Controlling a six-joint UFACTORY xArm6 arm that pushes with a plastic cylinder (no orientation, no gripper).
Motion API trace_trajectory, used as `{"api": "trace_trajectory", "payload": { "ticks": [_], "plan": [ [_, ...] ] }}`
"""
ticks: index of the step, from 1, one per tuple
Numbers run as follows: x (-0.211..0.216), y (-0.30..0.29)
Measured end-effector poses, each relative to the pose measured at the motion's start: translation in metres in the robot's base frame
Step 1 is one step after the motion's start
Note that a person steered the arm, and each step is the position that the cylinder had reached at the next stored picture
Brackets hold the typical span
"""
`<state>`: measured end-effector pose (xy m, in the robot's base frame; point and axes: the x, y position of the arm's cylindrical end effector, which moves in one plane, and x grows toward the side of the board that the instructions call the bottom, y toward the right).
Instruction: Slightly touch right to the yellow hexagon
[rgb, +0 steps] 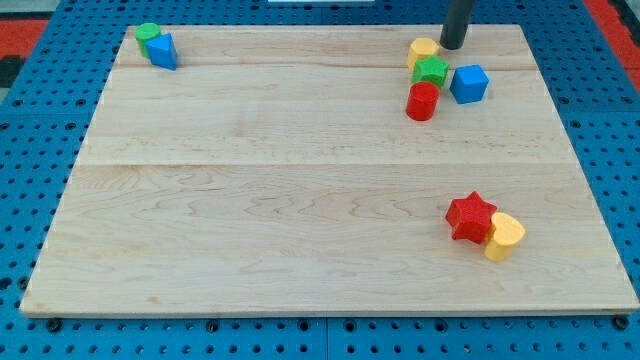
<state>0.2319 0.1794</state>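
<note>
One rod, no claw: nothing here spreads or pinches; my tip (452, 46) stands at the view's top right.
Tip to target: just right of the yellow hexagon (424, 50), seemingly touching.
Progress: touch looks about made; little remains.
Hexagon's look: pale yellow, upright, abutting the green block (431, 71) on the desk (250, 200).

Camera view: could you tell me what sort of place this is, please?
Probably a robotics lab bench: a wooden board on a blue pegboard, coloured blocks, and my tip just right of the yellow hexagon.
</note>
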Motion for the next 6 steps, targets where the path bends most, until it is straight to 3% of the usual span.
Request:
{"api": "trace_trajectory", "payload": {
  "ticks": [6],
  "plan": [
    [0.009,-0.011]
  ]
}}
